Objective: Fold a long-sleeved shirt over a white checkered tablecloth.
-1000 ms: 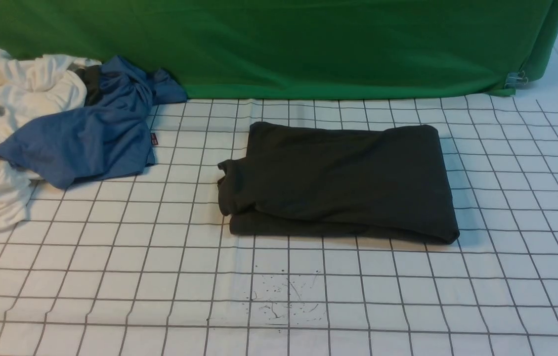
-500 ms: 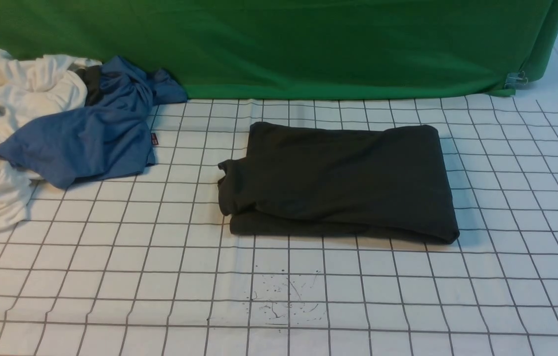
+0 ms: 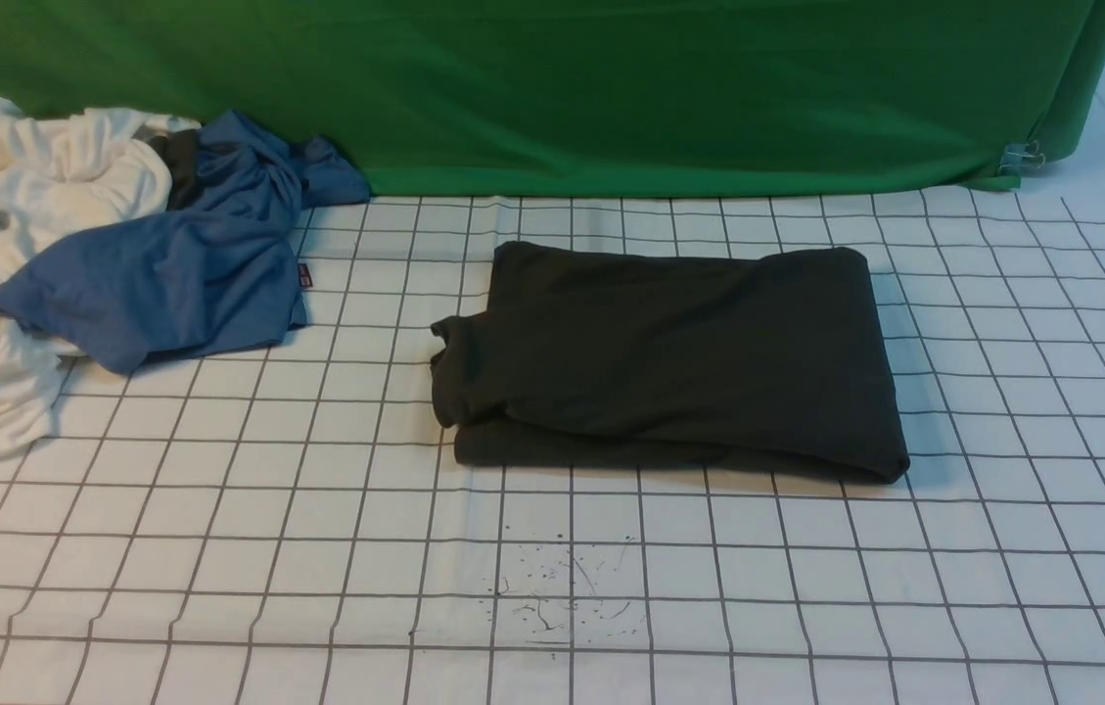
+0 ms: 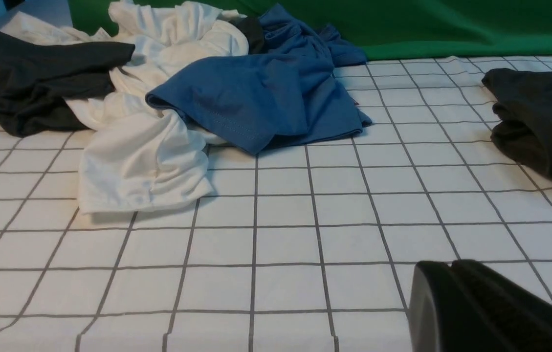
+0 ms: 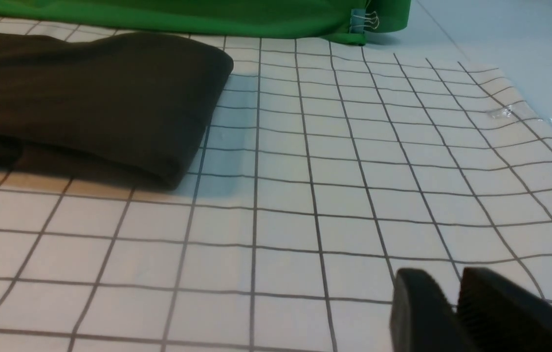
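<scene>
The long-sleeved shirt point(image 3: 669, 357) is seen folded into a flat dark block in the middle of the front view, a little right of centre. It lies on the tablecloth point(image 3: 219, 529), the white cloth with thin grey squares that covers the counter. The shirt's thick folded edge is seen along its lower side, and a small flap sticks out at its left end. A patch of small dark specks point(image 3: 562, 587) is seen on the tablecloth just below the shirt.

At the upper left of the front view a pile of clothes is seen. A blue garment point(image 3: 170, 264) lies on top, with white garments point(image 3: 14, 294) under and beside it. In the left wrist view another dark garment point(image 4: 41, 80) is seen at the left end of that pile. The pile is well apart from the folded shirt. A green cloth point(image 3: 562, 88) is hung across the top of the frame, and a metal clip point(image 3: 1027, 155) is seen at its lower right corner.

The left hand point(image 4: 454, 266) is seen at the lower left corner of the front view and at the lower right of its own wrist view, with the fingers pressed together and nothing between them. It is kept above bare tablecloth. The right hand point(image 5: 456, 278) is seen at the lower right of its wrist view, with a thin gap between its fingers point(image 5: 417, 308) and nothing held. Neither hand is touching the shirt
</scene>
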